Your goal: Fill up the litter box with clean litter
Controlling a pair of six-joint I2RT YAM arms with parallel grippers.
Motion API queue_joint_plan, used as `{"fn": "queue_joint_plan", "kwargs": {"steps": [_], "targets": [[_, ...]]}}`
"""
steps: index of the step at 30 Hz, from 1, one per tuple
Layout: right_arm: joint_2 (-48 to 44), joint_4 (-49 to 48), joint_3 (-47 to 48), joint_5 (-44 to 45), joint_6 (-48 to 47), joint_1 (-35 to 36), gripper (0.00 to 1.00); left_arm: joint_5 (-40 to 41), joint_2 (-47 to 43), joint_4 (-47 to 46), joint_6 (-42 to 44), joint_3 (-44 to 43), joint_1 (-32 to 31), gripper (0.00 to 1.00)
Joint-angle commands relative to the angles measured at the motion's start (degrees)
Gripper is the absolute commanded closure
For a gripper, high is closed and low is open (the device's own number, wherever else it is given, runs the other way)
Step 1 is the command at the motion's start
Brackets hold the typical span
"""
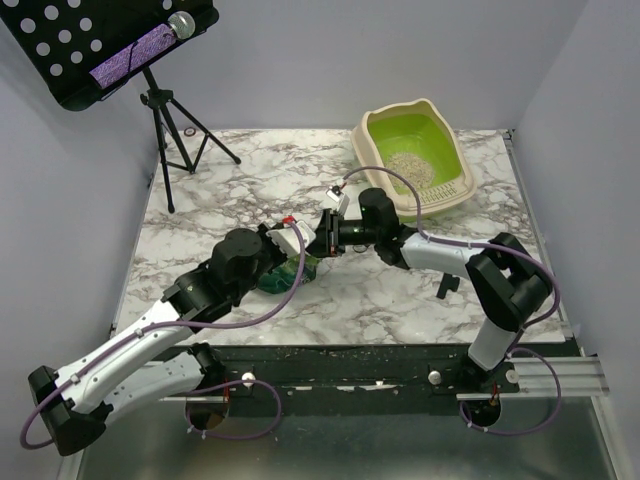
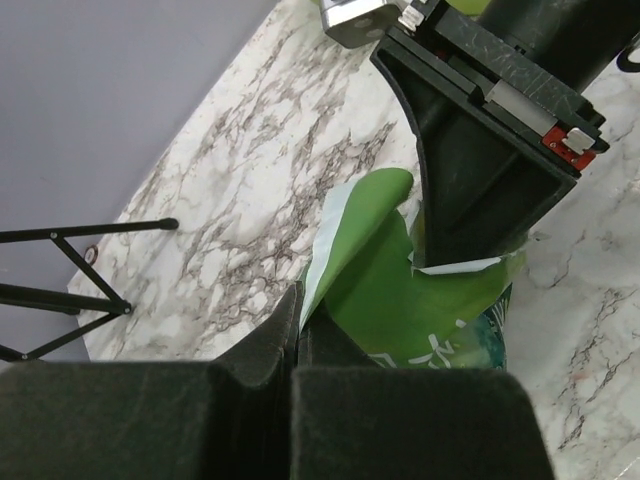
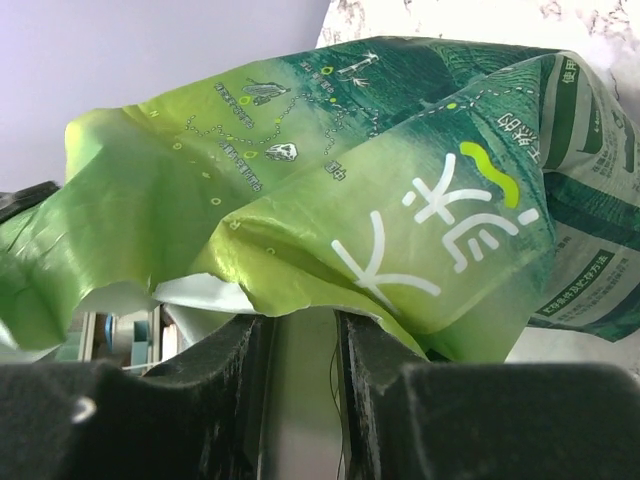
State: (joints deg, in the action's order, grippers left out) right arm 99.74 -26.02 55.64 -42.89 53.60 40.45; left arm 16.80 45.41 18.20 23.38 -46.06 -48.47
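Observation:
The litter box (image 1: 455, 185), beige-rimmed and lime-green inside, stands at the table's far right with a patch of clean litter (image 1: 408, 166) on its floor. A crinkly green bag (image 1: 291, 273) sits mid-table between both arms. My left gripper (image 2: 297, 300) is shut on the bag's (image 2: 400, 290) pale-lined top edge. My right gripper (image 3: 303, 318) meets the bag (image 3: 400, 180) from the other side. Its jaws are a little apart, pale lining fills the gap and the bag's torn edge lies across both tips. In the top view the left gripper (image 1: 300, 243) and right gripper (image 1: 322, 238) nearly touch.
A black perforated music stand (image 1: 110, 45) on a tripod (image 1: 175, 140) stands at the far left, with a microphone (image 1: 181, 25) on it. One tripod leg (image 2: 80, 235) shows in the left wrist view. Grey walls close in both sides.

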Motion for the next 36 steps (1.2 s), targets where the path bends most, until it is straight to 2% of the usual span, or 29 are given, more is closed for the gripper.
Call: {"fn": "queue_joint_plan", "kwargs": {"steps": [1, 5, 13, 22, 26, 36], "targets": [[-2.53, -5.79, -2.19, -2.81, 3.60, 0.60, 0.99, 3.25, 2.84, 2.37, -5.00, 0.70, 0.22, 1.00], [-5.87, -9.57, -6.59, -2.72, 6.42, -0.63, 0.99, 0.96, 0.39, -4.03, -6.06, 5.19, -0.05, 1.00], [-13.51, -10.63, -14.50, -3.60, 8.01, -5.90, 0.99, -2.82, -3.39, -9.76, -5.89, 9.85, -0.31, 1.00], [-20.98, -9.32, -21.00, -3.69, 9.15, -10.12, 0.99, -1.50, -4.19, -13.36, -5.27, 11.96, -1.45, 1.00], [-25.12, -6.94, -23.20, -3.60, 9.15, -12.23, 0.99, -3.34, -6.12, -16.52, -4.48, 13.98, -2.07, 1.00], [-34.96, -4.83, -30.05, 0.61, 12.93, -15.57, 0.99, -4.75, -10.34, -24.60, -2.99, 19.08, -5.23, 1.00]]}}
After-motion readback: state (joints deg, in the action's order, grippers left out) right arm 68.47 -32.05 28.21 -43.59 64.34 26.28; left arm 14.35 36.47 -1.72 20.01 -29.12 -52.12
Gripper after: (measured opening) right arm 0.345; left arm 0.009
